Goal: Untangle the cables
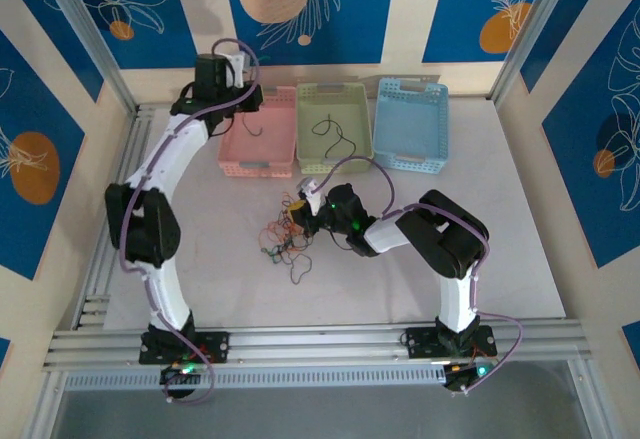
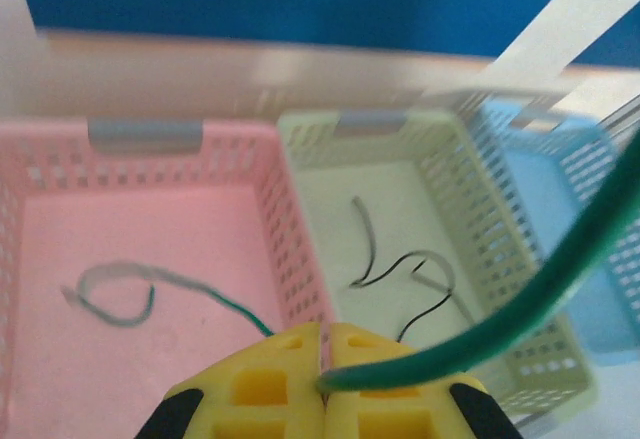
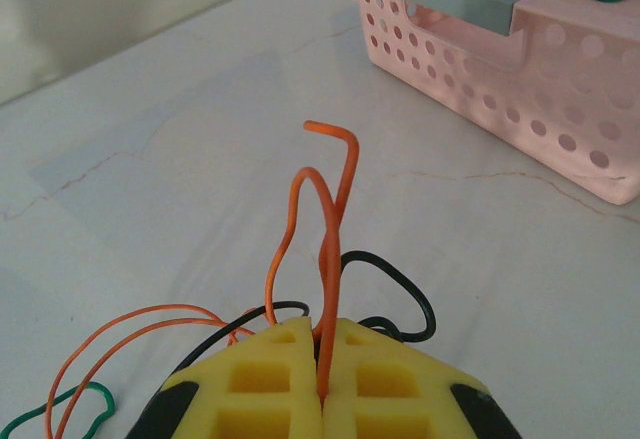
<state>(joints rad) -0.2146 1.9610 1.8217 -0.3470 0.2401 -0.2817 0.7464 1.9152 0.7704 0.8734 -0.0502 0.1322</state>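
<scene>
left end effector (image 1: pixel 252 99) hangs over the back of the pink basket (image 1: pixel 258 167), its yellow pads (image 2: pixel 270 379) pressed together on a green cable (image 2: pixel 520 299) that arcs up and away to the right in the left wrist view. below it, a second green cable (image 2: pixel 120 304) lies curled on the pink basket's floor, and thin black cables (image 2: pixel 400 269) rest in the green basket (image 1: pixel 335 87) next door. a blue basket (image 1: pixel 410 164) stands at the right end of the row.

right end effector (image 1: pixel 296 217) sits low at mid-surface, at the upper edge of the tangle (image 1: pixel 280 244) – pads shut, pinching an orange cable (image 3: pixel 330 239) that rises between them and hooks over at its tip. around those pads, a black loop (image 3: pixel 400 279) curls to the right, more orange loops (image 3: pixel 130 329) sweep to the left, and a green end (image 3: pixel 60 409) lies at the near left corner, all on the pale surface (image 1: pixel 500 259) – well short of the baskets.
</scene>
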